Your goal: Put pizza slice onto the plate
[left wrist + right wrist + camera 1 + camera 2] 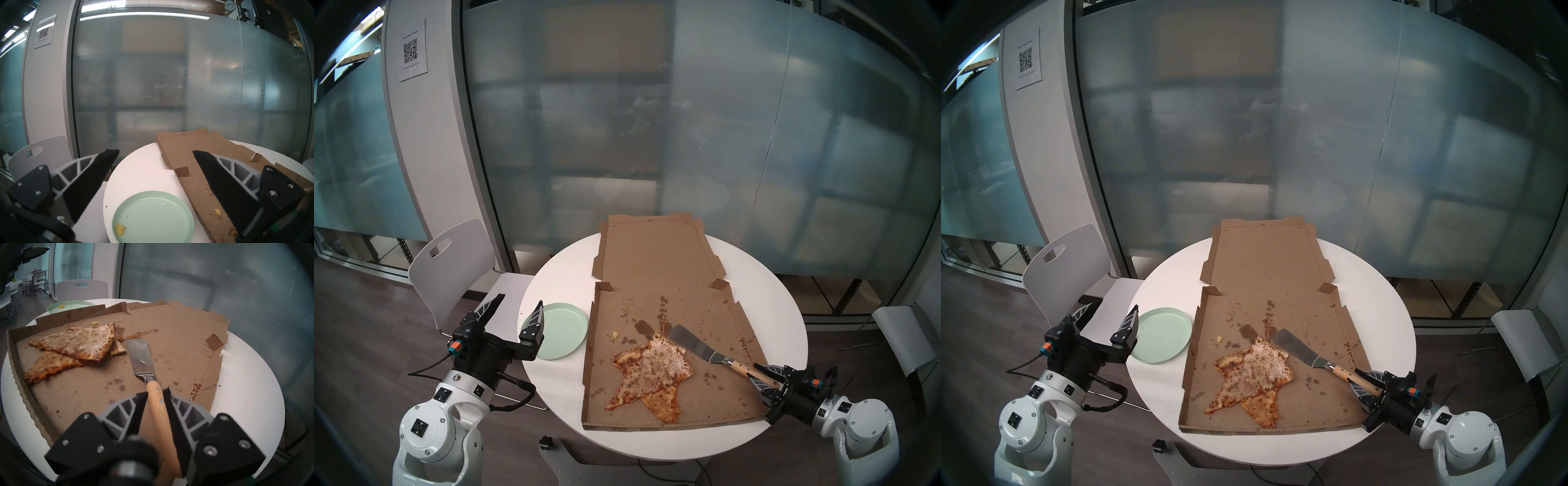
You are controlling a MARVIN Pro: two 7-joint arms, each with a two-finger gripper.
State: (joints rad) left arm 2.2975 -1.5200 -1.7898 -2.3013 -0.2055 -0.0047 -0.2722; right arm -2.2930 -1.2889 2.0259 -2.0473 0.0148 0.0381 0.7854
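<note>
The right gripper (154,392) has its 2 fingers either side of the wooden handle of a metal spatula (139,356), and they look clamped on it, though I cannot tell for sure. The spatula's blade lies flat in the open cardboard pizza box (653,271), just right of the pizza slice (656,365). That pale, speckled slice rests near the box's front, overlapping a more orange slice (663,402) beneath it. The left gripper (517,302) hangs with its jaws wide apart at the white round table's (782,305) left edge, near the mint-green plate (153,218). The plate holds 1 yellow crumb. Far left, a wall sign (412,51) shows a QR code; its small text is unreadable.
</note>
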